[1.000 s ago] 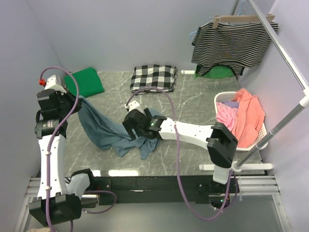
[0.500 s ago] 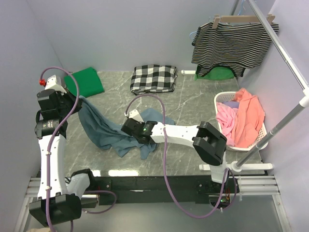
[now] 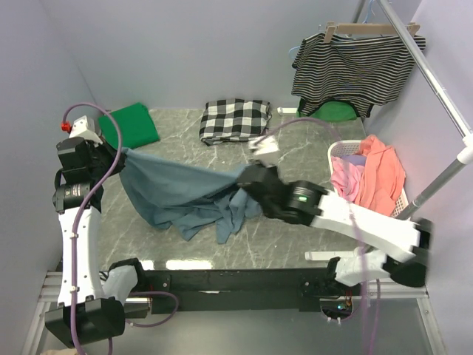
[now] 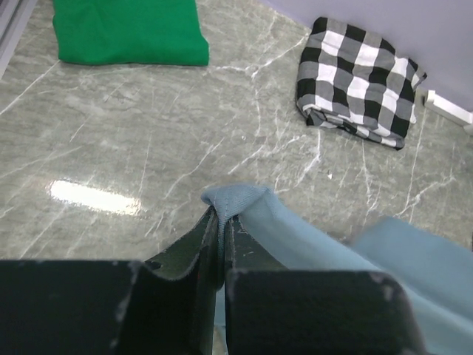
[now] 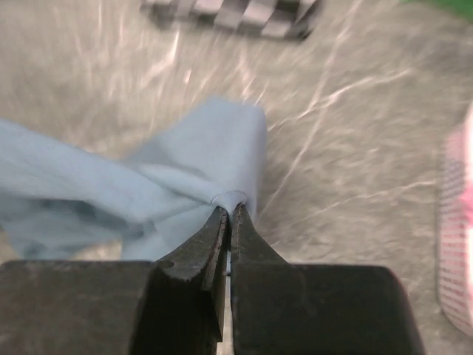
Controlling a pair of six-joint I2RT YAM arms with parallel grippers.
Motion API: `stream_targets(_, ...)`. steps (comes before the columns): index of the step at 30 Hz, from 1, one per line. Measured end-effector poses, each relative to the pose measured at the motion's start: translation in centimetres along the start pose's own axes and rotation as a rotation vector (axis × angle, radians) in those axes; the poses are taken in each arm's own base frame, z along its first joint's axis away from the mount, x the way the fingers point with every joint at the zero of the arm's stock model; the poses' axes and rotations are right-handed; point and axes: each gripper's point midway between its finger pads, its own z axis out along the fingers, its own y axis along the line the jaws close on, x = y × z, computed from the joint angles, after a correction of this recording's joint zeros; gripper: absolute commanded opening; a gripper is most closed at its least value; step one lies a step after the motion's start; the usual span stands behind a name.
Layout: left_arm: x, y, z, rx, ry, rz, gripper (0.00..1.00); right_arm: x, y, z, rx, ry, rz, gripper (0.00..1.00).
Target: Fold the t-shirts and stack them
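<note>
Across the middle of the table [image 3: 174,137], the slate-blue t-shirt [image 3: 177,194] hangs stretched between your two tools, its top edge drawn fairly taut while the rest sags and bunches on the marble below. Your left tool [image 4: 220,219] is pressed together on a small fold of the shirt's edge, held up at the left side. Your right tool [image 5: 229,212] is likewise pinched shut on a gathered bit of the same cloth nearer the centre. The bright green t-shirt [image 3: 131,126] lies folded flat at the far left corner, well apart from both tools.

Expect the blue shirt to behave as light, limp cotton: it has no stiffness, so whatever you do not hold will droop and crease. Both pinches take only a thin nip of cloth, which could slip under a hard pull. You cannot tell from these views whether either grip sits on a true corner. For a clean fold, you probably want hold of matching points such as the shoulders or the hem corners.
</note>
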Motion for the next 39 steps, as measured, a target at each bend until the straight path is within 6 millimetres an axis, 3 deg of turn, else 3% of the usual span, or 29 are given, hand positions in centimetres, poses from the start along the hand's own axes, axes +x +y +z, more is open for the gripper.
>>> stream_targets(3, 0.0, 0.0, -0.7, -0.009, 0.004, 0.013, 0.11, -2.6, -3.3, -2.7, 0.026, -0.079, 0.085, 0.0)
stream_targets(6, -1.2, -1.0, -2.1, 0.012, -0.021, 0.03, 0.1, -3.7, -5.2, -4.5, 0.032, -0.113, 0.137, 0.0)
stream_targets(12, -4.9, -4.3, -6.3, 0.098, -0.124, 0.065, 0.11, -3.9, -6.2, -6.8, -0.009, -0.107, 0.139, 0.0)
stream_targets(20, -10.2, -8.9, -13.7, 0.194, -0.273, 0.117, 0.14, -7.1, -6.2, -14.1, -0.293, -0.198, 0.212, 0.0)
stream_targets(26, -12.1, -11.7, -19.2, 0.27, -0.361, 0.15, 0.19, -9.9, -8.2, -19.2, -0.541, -0.304, 0.306, 0.0)
stream_targets(28, -12.6, -12.5, -20.6, 0.297, -0.386, 0.16, 0.2, -11.1, -10.1, -20.7, -0.569, -0.353, 0.342, 0.0)
stream_targets(32, -12.4, -13.0, -21.2, 0.316, -0.377, 0.142, 0.24, -13.1, -13.4, -21.8, -0.524, -0.42, 0.417, 0.01)
stream_targets(36, -12.6, -12.3, -20.6, 0.28, -0.374, 0.117, 0.21, -13.5, -16.6, -20.9, -0.362, -0.454, 0.458, 0.05)
stream_targets(39, -12.5, -11.7, -19.1, 0.26, -0.355, 0.099, 0.19, -13.5, -17.9, -20.3, -0.273, -0.468, 0.46, 0.06)
